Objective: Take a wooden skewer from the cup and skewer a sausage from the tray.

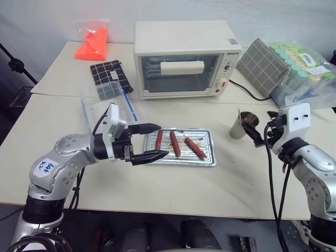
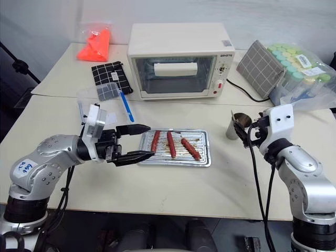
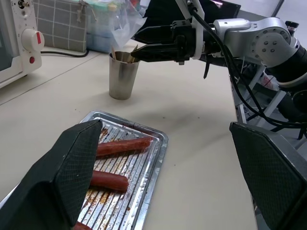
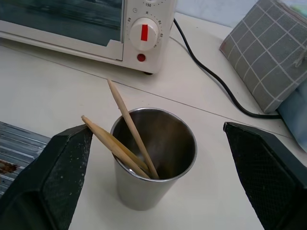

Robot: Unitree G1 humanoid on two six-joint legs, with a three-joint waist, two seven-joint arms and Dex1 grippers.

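The silvery tray [image 1: 209, 137] lies mid-table with three reddish-brown sausages on it; the nearest to my left gripper is this sausage [image 1: 159, 139]. My left gripper [image 1: 163, 140] hovers open at the tray's left end, pointing right, its two fingers either side of that sausage's end and holding nothing. The grey metal cup [image 4: 153, 163] stands right of the tray with three wooden skewers leaning in it, the longest wooden skewer [image 4: 129, 127] sticking out over the rim. My right gripper [image 1: 253, 134] is open just right of the cup at rim height, its fingertips [image 3: 139, 45] close to the cup's mouth.
A cream toaster oven [image 1: 186, 58] stands behind the tray, its cable [image 1: 247, 92] running to the right. A clear plastic box with blue edges [image 1: 107, 105] lies behind my left arm. At the back sit a checked cloth [image 1: 110, 76], an orange bag [image 1: 93, 42], a grey pad [image 1: 262, 65] and bagged containers [image 1: 302, 65].
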